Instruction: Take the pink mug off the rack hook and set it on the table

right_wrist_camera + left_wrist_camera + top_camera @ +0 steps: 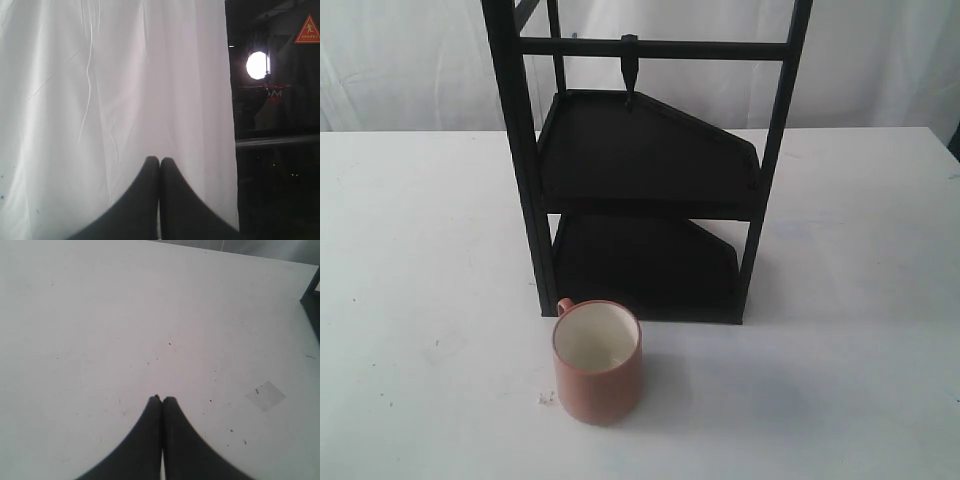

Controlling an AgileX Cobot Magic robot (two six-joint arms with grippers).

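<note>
The pink mug [598, 362] stands upright on the white table [840, 350], just in front of the rack's [640, 200] left post, its handle turned toward the rack. The rack hook [629, 70] hangs bare from the top crossbar. Neither gripper shows in the exterior view. My left gripper [162, 399] is shut with nothing in it, above bare table [125, 325], with a corner of the rack [312, 297] at the view's edge. My right gripper [160, 160] is shut and empty, facing a white curtain [100, 90].
A white curtain [880, 60] hangs behind the table. A small white speck [545, 398] lies left of the mug. A pale square patch [266, 395] marks the table in the left wrist view. Beyond the curtain, the right wrist view shows a dark room with a bright lamp [258, 65].
</note>
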